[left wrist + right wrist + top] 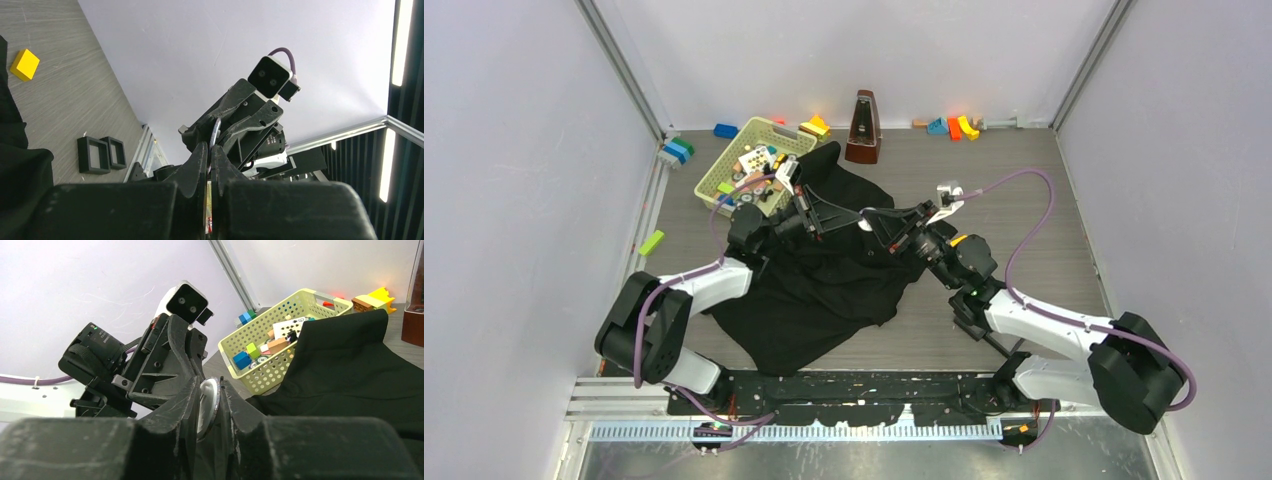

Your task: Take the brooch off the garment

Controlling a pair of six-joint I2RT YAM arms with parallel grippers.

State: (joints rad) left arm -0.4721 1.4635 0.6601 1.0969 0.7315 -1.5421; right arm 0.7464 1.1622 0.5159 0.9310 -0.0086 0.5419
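A black garment (824, 290) lies crumpled on the grey table (1024, 180), and its far edge is touching a pale yellow basket (265, 372) of small toys. Above the garment's middle the two arms meet tip to tip. The right gripper (209, 390) is slightly open around the brooch (207, 402), which is raised clear of the cloth. The left gripper (210, 150) is almost closed on a thin silvery rim, apparently the same brooch.
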